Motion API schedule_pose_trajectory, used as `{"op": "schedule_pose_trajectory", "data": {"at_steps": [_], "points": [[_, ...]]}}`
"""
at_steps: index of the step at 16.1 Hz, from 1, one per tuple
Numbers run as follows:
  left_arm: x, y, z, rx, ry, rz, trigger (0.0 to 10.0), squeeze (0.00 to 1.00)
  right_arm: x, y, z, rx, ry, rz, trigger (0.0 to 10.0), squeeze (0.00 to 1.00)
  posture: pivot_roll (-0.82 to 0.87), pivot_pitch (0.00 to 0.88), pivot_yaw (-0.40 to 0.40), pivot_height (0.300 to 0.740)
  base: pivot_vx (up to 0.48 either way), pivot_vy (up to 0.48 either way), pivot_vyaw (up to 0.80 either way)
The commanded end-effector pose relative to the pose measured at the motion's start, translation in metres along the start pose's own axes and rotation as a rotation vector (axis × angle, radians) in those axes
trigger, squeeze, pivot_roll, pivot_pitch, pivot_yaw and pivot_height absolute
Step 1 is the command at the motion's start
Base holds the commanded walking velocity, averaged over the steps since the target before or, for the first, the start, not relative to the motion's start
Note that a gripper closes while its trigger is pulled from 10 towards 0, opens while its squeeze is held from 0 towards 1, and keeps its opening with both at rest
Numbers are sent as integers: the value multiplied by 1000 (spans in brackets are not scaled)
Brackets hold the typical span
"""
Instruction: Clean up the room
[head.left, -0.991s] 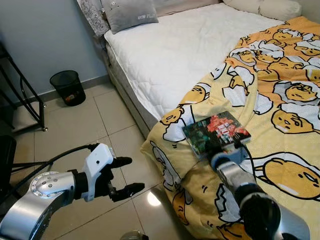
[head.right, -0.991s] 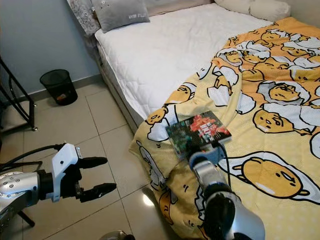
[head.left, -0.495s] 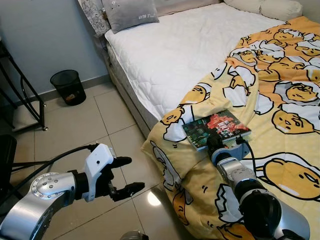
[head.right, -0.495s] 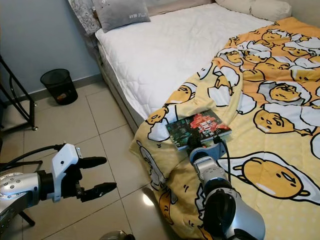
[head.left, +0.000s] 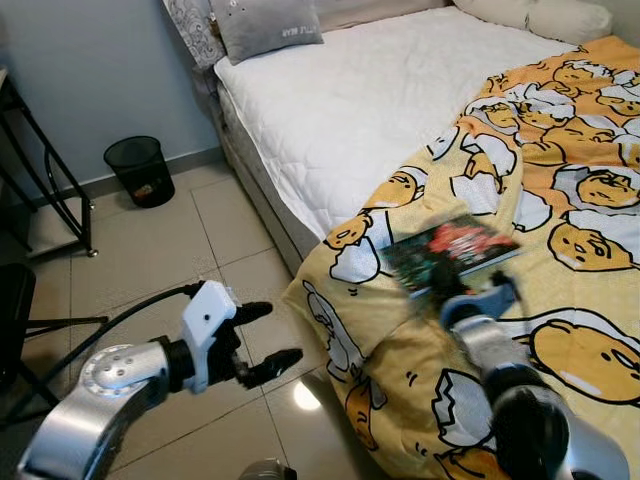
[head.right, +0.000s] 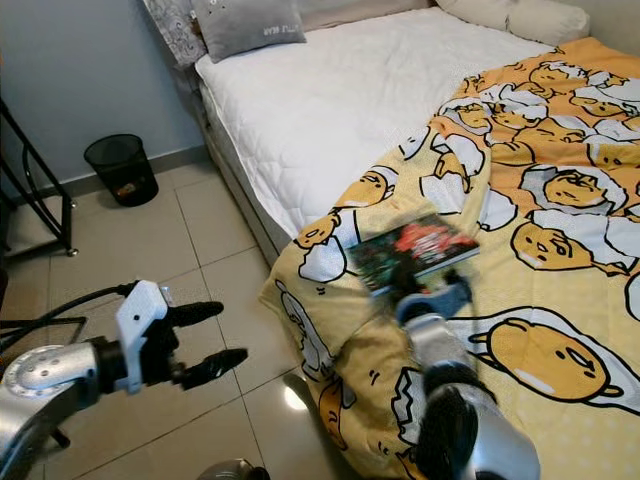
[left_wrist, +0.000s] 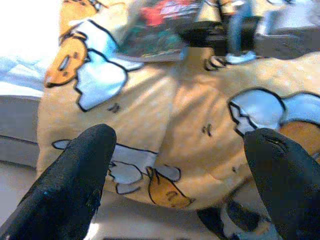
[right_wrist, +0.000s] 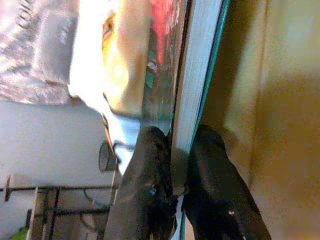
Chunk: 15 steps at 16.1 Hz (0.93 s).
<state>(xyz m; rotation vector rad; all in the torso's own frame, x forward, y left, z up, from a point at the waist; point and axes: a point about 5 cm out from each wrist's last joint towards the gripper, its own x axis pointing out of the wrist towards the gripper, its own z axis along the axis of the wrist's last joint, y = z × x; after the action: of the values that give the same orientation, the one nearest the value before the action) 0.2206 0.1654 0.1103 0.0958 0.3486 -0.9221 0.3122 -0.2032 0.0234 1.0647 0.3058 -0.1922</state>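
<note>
From the left eye I see the bed (head.left: 330, 110) running from the far wall toward me, its white mattress bare on the left and a yellow cartoon blanket (head.left: 560, 200) spilling over the right side and the near corner. A book (head.left: 452, 246) with a dark, red-marked cover is held just above that blanket near the bed's near edge, blurred, its near end pinched by my right gripper (head.left: 468, 297), whose silver arm reaches up from the near right. My left gripper (head.left: 262, 338) is over the tiled floor (head.left: 160, 250) at the near left, its two black fingers spread apart with nothing between them. A black waste bin (head.left: 139, 171) stands on the floor by the far left wall, and a dark metal frame (head.left: 50, 180) stands at the far left edge.

The right eye gives the same layout, with a grey pillow (head.right: 248, 22) at the far end of the mattress.

In the left wrist view the fingers (left_wrist: 75, 175) frame the draped blanket, wide apart and empty, with the book beyond.

In the right wrist view both fingers (right_wrist: 145, 195) are closed tight on the book's edge, pages showing between them.
</note>
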Motion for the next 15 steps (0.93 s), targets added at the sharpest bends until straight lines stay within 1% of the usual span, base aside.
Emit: {"op": "schedule_pose_trajectory", "data": {"at_steps": [1,2,4,5,6,7,8,9,10,11,12,13,14,15], "points": [[0,5,4,25,-9,35,10000,831,1,11,13,-33,-43,67,0,0,110,0,57,740,0,0,0],[3,8,6,25,-36,70,10000,827,-5,14,22,-80,-76,97,0,0,80,0,62,740,0,0,0],[8,19,12,28,-89,203,10000,827,-21,30,39,-222,-156,159,0,0,53,0,68,740,0,0,0],[11,25,14,14,-104,270,10000,788,-28,38,44,-336,-208,157,0,0,44,0,70,740,0,0,0],[13,29,15,3,-111,310,10000,745,-31,44,46,-408,-244,153,0,0,44,0,70,740,0,0,0],[15,31,15,-9,-120,350,10000,561,-35,49,45,-519,-286,132,0,0,30,0,74,740,0,0,0],[21,33,18,-8,-136,420,10000,141,-43,55,38,-755,-378,61,0,0,19,0,77,740,0,0,0],[24,35,19,27,-153,478,10000,31,-47,56,32,-829,-412,18,0,0,12,0,77,740,0,0,0],[27,38,17,26,-157,543,10000,27,-54,52,24,-898,-433,-74,0,0,14,0,75,740,0,0,0],[28,38,16,42,-156,557,10000,31,-60,46,20,-922,-418,-155,4314,0,18,0,73,740,0,0,0],[28,34,14,53,-153,549,10000,24,-64,40,16,-995,-395,-201,10000,0,33,0,62,740,0,0,0],[28,33,14,53,-153,546,10000,24,-64,38,16,-1001,-387,-211,10000,0,33,0,62,740,0,0,0],[27,31,9,65,-121,544,10000,12,-64,32,14,-1005,-375,-216,10000,0,43,0,53,740,0,0,0],[27,30,7,80,-111,546,10000,12,-65,29,11,-988,-359,-222,10000,0,46,0,49,740,0,0,0]]}}
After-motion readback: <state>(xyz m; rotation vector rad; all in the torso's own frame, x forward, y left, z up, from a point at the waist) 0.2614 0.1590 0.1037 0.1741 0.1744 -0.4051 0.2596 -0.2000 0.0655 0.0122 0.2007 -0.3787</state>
